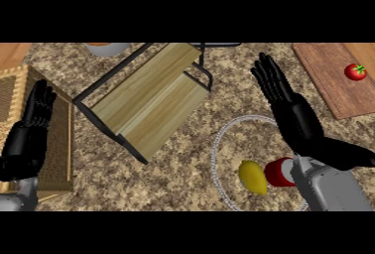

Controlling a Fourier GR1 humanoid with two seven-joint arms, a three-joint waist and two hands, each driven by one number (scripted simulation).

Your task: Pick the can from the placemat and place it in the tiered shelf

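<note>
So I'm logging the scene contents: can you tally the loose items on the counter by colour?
Red: 2, the can on the placemat and the tomato on the cutting board
Yellow: 1, the lemon-like fruit beside the can
Total: 3

Red tomato (356, 72) lying on wooden cutting board (330, 79) at upper right; woven basket (62, 144) along left edge; yellow lemon (253, 177) low centre-right; grey pot (107, 48) cut off at top, all on speckled surface (176, 183)
</note>
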